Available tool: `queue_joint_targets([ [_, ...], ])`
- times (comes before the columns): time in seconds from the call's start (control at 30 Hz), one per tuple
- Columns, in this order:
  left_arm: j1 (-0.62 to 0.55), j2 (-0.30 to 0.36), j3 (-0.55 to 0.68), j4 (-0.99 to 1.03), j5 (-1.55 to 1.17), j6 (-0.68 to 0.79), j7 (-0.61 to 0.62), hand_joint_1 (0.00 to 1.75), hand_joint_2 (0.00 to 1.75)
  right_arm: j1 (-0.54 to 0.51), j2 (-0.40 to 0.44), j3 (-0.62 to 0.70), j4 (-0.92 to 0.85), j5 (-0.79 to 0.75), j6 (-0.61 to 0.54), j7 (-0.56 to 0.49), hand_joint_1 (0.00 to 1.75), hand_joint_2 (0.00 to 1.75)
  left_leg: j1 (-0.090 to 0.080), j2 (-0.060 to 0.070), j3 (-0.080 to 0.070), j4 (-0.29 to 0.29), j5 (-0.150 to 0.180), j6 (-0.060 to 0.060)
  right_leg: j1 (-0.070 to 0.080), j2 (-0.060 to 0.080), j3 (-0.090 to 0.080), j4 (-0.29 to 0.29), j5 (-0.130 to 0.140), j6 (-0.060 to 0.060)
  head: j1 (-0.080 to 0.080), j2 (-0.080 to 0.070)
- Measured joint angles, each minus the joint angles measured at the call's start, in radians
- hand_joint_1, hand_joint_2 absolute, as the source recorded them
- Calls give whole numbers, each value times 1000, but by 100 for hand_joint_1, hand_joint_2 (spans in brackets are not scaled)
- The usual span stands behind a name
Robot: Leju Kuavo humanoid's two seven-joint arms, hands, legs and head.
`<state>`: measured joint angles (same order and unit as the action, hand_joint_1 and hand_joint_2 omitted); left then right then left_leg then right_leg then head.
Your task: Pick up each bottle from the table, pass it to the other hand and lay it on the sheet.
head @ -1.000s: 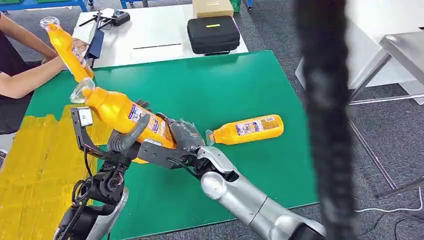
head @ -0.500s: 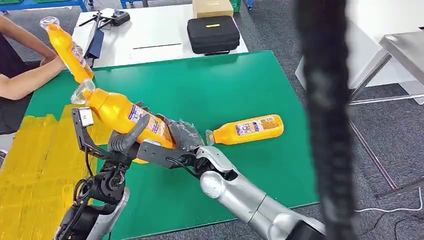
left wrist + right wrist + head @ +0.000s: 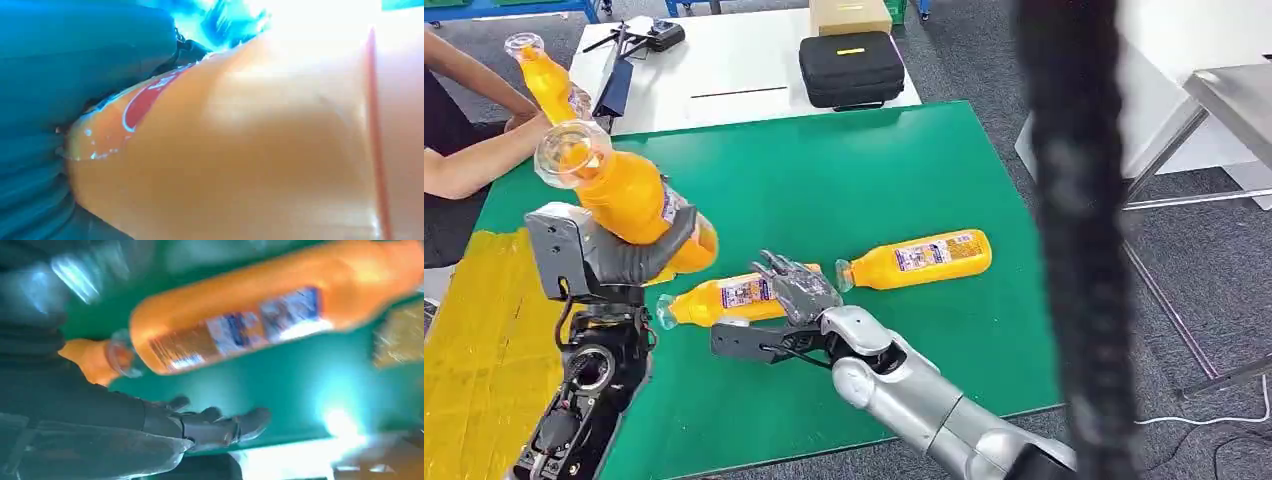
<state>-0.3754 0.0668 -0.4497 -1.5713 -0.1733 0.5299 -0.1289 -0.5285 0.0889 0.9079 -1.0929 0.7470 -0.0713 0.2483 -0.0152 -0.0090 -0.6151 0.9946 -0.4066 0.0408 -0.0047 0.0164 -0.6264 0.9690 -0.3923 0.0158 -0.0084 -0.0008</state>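
Change: left hand [image 3: 629, 255] took the held bottle [image 3: 619, 195] clear and raised it.
Left hand: gripped that bottle.
Right hand [image 3: 799, 290]: fingers spread, held nothing, above the desk [image 3: 874, 170].

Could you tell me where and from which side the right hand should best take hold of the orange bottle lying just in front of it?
Probably around the labelled middle of the orange plastic bottle, coming from above. It lies flat on the green table, cap toward the yellow sheet; the open right hand is beside its base.
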Motion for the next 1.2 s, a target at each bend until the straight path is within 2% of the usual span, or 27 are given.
queue_joint_targets([
  [0.1, -37, 48, 57, 71, -403, 46, 89, 175, 175, 0, -8, -12, 7, 53, 35, -18, 0, 0, 0, 0, 0, 0, 0, 0, 0, 0, 0, 0, 0, 0, 1, 0],
  [0.17, -60, 82, 114, 165, -568, 46, 105, 175, 175, 0, -9, -19, 10, 69, 40, -31, 0, 0, 0, 2, 1, 0, 1, -1, 0, 1, 0, 1, 0, 0, 0, 0],
  [0.33, -71, 114, 195, 282, -581, 53, 82, 175, 175, 0, -11, -26, 13, 75, 45, -38, 0, 0, 1, 0, 0, 0, 2, -2, 1, 0, -1, 1, 0, -1, 0, 0],
  [0.77, -76, 124, 221, 347, -593, 54, 84, 175, 175, 0, -11, -32, 14, 78, 48, -40, 0, 0, 0, 0, -1, 0, 2, -2, 0, 0, -1, 1, 0, 0, 0, 0],
  [0.93, -100, 133, 221, 416, -775, -43, 248, 175, 175, -2, -10, -32, 15, 79, 48, -44, 0, 0, 1, 0, 0, 0, 2, -2, 0, 0, -1, 1, 0, 0, 0, 0],
  [1.07, -143, 138, 217, 569, -907, -137, 327, 175, 175, -8, -8, -31, 14, 78, 48, -56, 0, 0, 1, 0, 0, 0, 3, -2, 0, 0, -1, 1, 0, 0, 0, 0],
  [1.1, -152, 138, 216, 621, -934, -169, 347, 0, 0, -11, -8, -31, 14, 78, 48, -60, 0, 0, 1, 0, 0, 0, 3, -3, 0, 0, -1, 1, 0, 0, 0, 0],
  [1.2, -176, 137, 210, 729, -958, -257, 371, 0, 0, -23, -7, -30, 15, 80, 47, -62, 0, 0, 1, 0, 0, 0, 3, -3, 0, 0, -1, 1, 0, 0, 0, 0],
])
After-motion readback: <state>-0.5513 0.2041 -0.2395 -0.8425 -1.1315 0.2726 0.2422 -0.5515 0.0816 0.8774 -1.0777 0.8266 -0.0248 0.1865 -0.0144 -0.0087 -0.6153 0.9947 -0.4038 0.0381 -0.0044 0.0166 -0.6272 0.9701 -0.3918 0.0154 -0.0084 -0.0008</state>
